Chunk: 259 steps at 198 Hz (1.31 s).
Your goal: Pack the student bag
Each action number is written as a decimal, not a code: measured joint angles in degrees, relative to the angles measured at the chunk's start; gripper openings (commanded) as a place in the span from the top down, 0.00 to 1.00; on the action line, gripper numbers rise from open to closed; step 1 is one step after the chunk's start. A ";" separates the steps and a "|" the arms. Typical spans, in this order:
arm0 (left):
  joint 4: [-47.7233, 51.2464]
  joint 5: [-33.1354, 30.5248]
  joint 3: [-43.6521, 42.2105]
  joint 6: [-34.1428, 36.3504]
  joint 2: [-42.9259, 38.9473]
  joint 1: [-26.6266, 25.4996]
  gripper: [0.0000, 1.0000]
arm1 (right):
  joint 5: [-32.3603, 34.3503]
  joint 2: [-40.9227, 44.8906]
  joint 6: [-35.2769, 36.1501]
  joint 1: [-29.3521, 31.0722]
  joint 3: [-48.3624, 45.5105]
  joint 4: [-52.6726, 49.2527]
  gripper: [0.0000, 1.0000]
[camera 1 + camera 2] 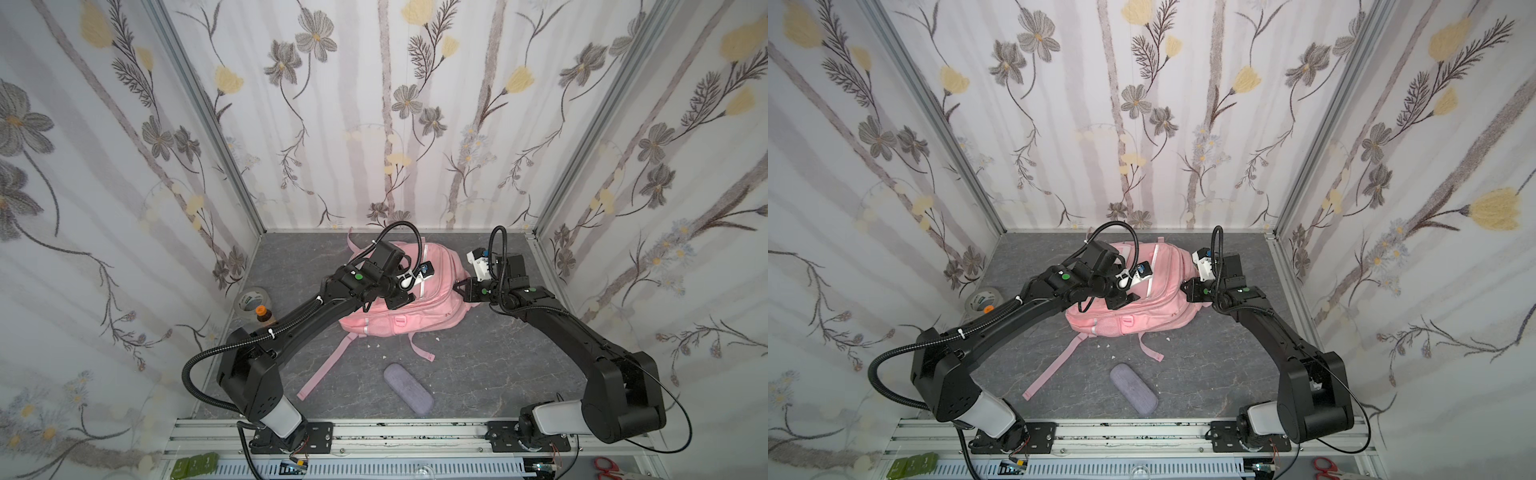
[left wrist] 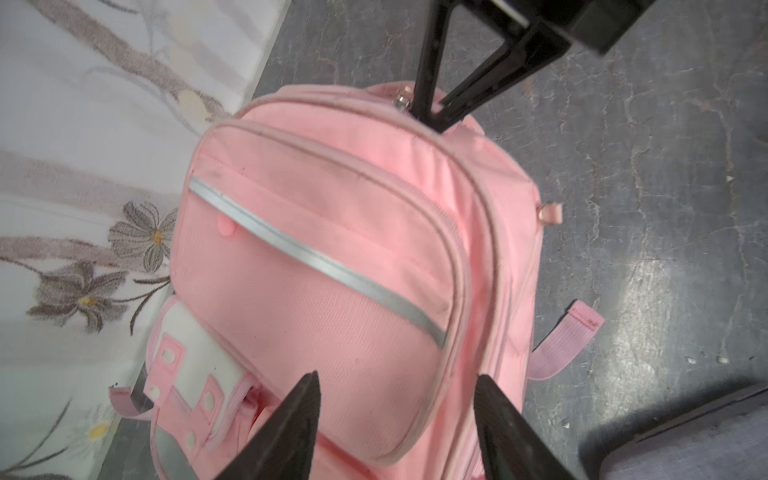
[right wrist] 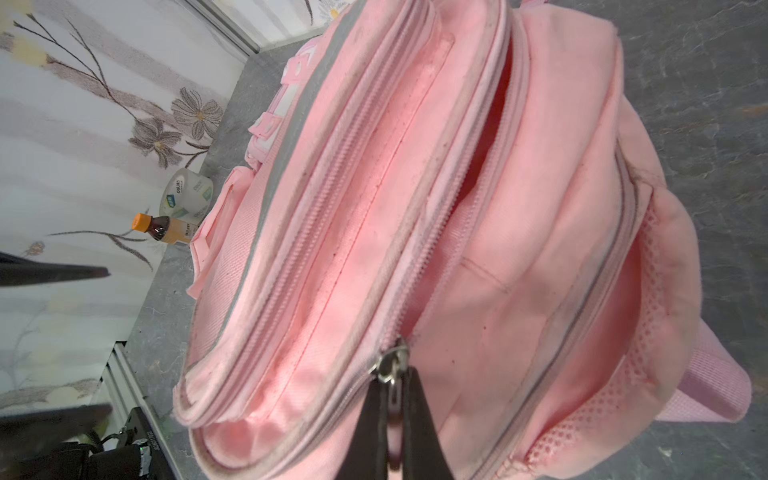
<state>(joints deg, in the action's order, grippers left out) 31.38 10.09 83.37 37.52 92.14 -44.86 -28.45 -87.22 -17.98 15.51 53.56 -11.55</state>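
– Pouch [image 1: 408,387] lies near the front edge of the worktop [image 1: 490,374]. And the student bag [image 1: 436,299]?
– Mid-worktop, toward the back edge. Over it sits the left gripper [image 2: 399,399], jaws apart and empty; the right gripper [image 3: 392,386] pinches the zipper pull [image 3: 390,368] between closed jaws, on the bag's right-edge side.

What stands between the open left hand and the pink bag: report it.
Nothing visible does. The left hand hangs open directly over the student bag; the right hand is shut on its zipper pull.
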 measured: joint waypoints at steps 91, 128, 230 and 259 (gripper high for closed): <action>0.28 0.68 6.91 -3.32 7.08 -5.03 0.62 | -3.72 4.20 -8.20 3.10 -1.29 0.31 1.00; 0.11 1.27 7.76 -4.59 8.81 -5.60 0.62 | -4.85 5.31 -10.29 3.13 -2.64 1.38 1.00; 0.11 -3.17 6.95 -4.42 9.60 -5.92 1.00 | -5.79 6.47 -11.04 2.91 -3.50 0.90 1.00; -0.96 -4.28 6.25 -2.56 8.50 -5.92 1.00 | -6.91 4.74 -7.34 1.09 -1.75 -1.38 1.00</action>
<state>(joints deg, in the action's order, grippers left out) 30.41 5.80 89.62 34.96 100.64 -50.78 -35.35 -82.48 -25.32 16.60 51.81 -12.93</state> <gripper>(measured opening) 0.060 0.063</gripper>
